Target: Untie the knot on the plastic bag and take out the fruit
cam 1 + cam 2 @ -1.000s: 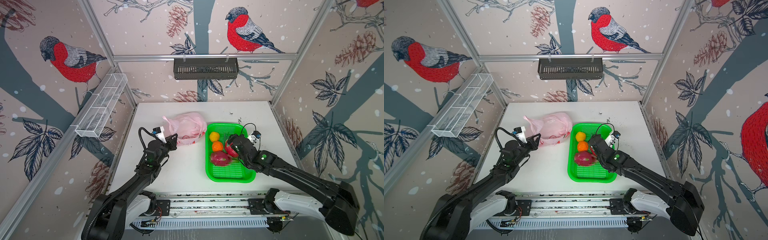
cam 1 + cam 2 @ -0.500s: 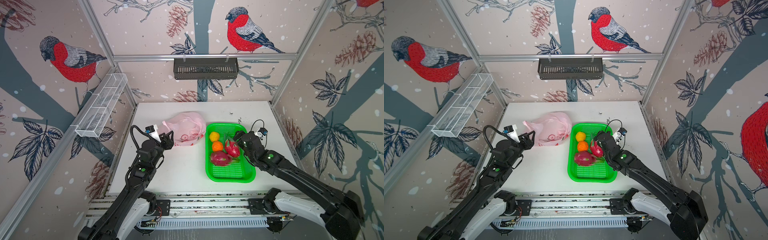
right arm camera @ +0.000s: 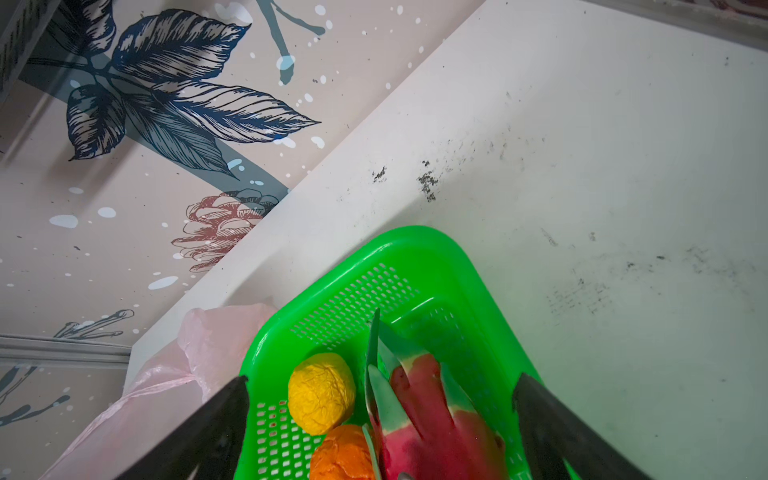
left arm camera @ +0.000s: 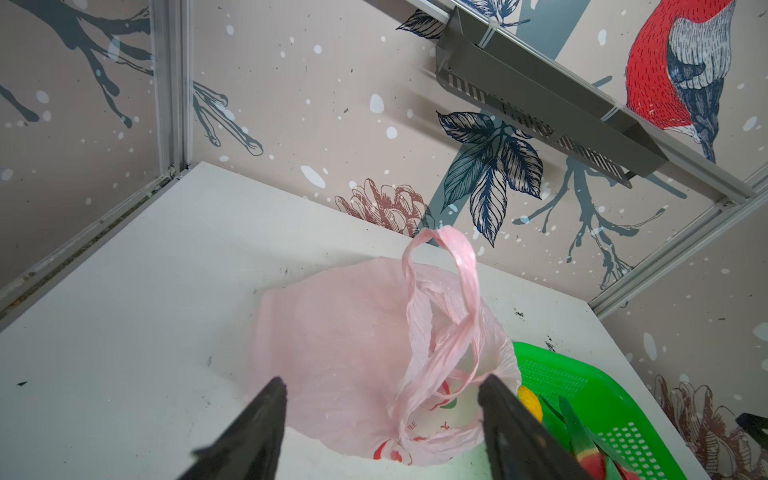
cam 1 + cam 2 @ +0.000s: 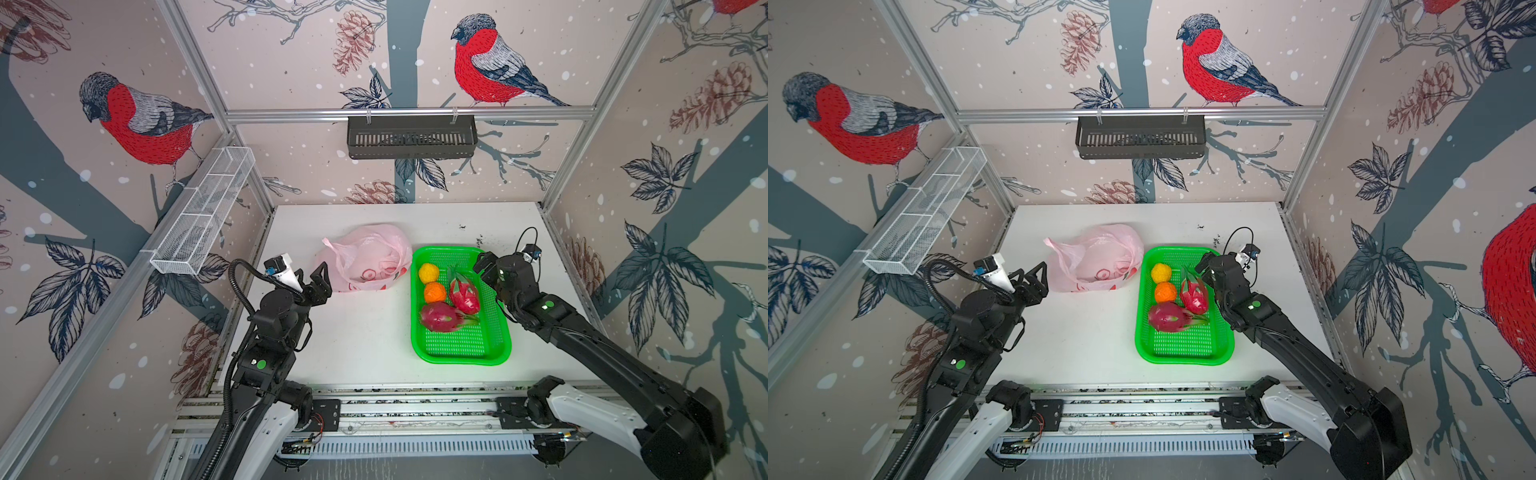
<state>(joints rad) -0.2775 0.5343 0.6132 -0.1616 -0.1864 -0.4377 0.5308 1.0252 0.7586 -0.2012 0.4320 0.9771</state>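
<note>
Both claws had drawn back since the earlier frames. The left claw point(image 5: 318, 277) had backed off from the plastic bag point(image 5: 365, 257) and opened. It hung spread wide at the bag's 8 o'clock, pinching nothing. The right claw point(image 5: 482, 266), also spread and empty, hovered by the 1 o'clock corner of the green basket point(image 5: 461, 353). The bag lay slack on the white surface point(image 5: 353, 340), one handle loop point(image 4: 440, 266) standing up. In the basket, at the bag's 3 o'clock, lay the fruit point(image 5: 440, 317): a yellow ball point(image 5: 428, 273), an orange ball point(image 5: 434, 292) and two dragon fruits point(image 5: 464, 293).
</note>
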